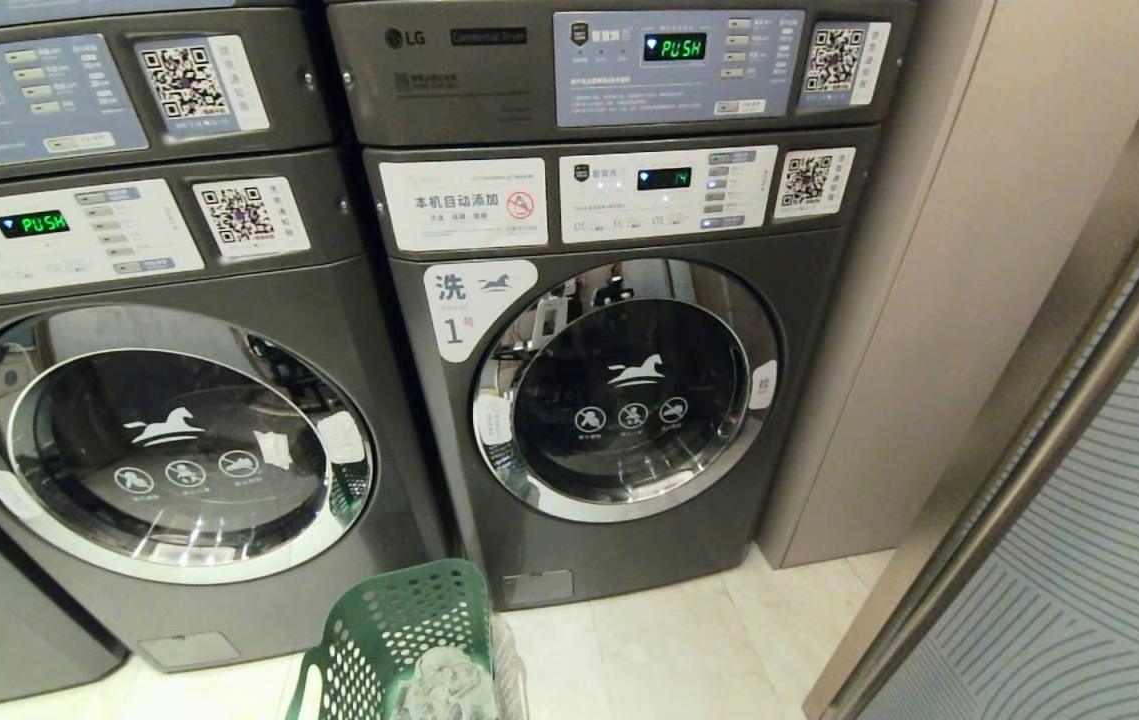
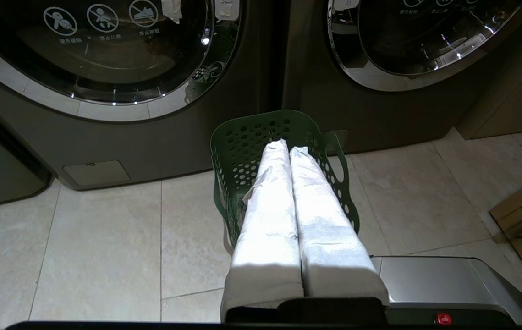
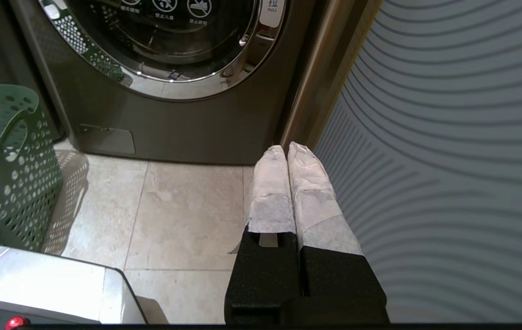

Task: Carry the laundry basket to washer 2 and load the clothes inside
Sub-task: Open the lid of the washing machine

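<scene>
Two dark grey front-loading washers are standing side by side against the wall. The right one, washer 1 (image 1: 619, 390), is carrying a white label with a horse and "1"; the left washer (image 1: 159, 440) is showing no number that I can read, so I cannot tell if it is washer 2. Both round glass doors are staying closed. The green laundry basket (image 1: 399, 630) is sitting on the pale floor tiles (image 1: 669, 650), just in front of the gap between the two machines, and the pale patterned clothes (image 1: 444, 685) are lying inside it. The left gripper (image 2: 288, 147) is hanging above the basket with its white-wrapped fingers pressed together, holding nothing. The right gripper (image 3: 286, 149) is hanging near washer 1, also closed and empty.
</scene>
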`<state>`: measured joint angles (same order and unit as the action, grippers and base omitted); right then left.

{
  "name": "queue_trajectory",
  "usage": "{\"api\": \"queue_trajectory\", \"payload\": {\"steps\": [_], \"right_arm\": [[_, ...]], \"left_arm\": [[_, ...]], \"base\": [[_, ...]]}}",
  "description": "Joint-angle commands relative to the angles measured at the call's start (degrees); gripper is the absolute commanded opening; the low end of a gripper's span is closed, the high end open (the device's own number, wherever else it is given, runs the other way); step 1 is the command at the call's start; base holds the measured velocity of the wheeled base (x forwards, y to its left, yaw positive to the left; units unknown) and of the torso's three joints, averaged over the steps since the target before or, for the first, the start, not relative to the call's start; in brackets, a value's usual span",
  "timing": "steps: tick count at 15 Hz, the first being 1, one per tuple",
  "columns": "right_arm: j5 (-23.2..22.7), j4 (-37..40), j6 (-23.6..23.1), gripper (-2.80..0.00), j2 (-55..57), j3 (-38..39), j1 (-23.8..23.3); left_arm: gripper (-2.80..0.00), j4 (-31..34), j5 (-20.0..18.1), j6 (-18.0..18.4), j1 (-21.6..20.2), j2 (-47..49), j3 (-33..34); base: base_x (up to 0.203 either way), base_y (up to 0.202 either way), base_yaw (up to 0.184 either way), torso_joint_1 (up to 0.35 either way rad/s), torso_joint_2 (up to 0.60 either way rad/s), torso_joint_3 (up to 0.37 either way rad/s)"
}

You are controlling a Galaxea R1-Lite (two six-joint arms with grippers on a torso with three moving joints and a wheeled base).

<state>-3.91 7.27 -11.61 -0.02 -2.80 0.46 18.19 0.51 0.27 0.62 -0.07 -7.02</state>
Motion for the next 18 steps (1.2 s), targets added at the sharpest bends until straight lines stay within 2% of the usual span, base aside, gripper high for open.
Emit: {"api": "queue_trajectory", "payload": {"steps": [1, 5, 10, 14, 16, 18], "right_arm": [[0.0, 0.0, -0.1, -2.80, 0.0, 0.0, 0.0], [0.0, 0.1, 0.0, -2.80, 0.1, 0.0, 0.0], [0.0, 0.0, 0.1, -2.80, 0.1, 0.0, 0.0], [0.0, 0.1, 0.2, -2.80, 0.0, 0.0, 0.0], [0.0, 0.1, 0.2, -2.80, 0.0, -0.1, 0.1], [0.0, 0.1, 0.8, -2.80, 0.0, 0.0, 0.1]], "left_arm": [[-2.80, 0.1, 0.0, 0.0, 0.0, 0.1, 0.0], [-2.80, 0.1, 0.0, -0.1, 0.0, 0.1, 0.0], [-2.80, 0.1, 0.1, -1.2, 0.0, 0.1, 0.0], [-2.80, -0.2, 1.1, -0.4, 0.0, 0.1, -1.1], [-2.80, 0.3, 2.6, 0.1, 0.0, 1.2, -8.9], [-2.80, 1.8, 3.2, 0.3, 0.1, 8.3, -19.7]], "base": [[0.196, 0.000, -0.001, 0.007, 0.00, -0.002], [0.168, 0.000, 0.000, 0.007, 0.01, 0.003], [0.000, 0.000, 0.000, 0.000, 0.00, 0.000], [0.000, 0.000, 0.000, 0.000, 0.00, 0.000], [0.000, 0.000, 0.000, 0.000, 0.00, 0.000], [0.000, 0.000, 0.000, 0.000, 0.00, 0.000]]}}
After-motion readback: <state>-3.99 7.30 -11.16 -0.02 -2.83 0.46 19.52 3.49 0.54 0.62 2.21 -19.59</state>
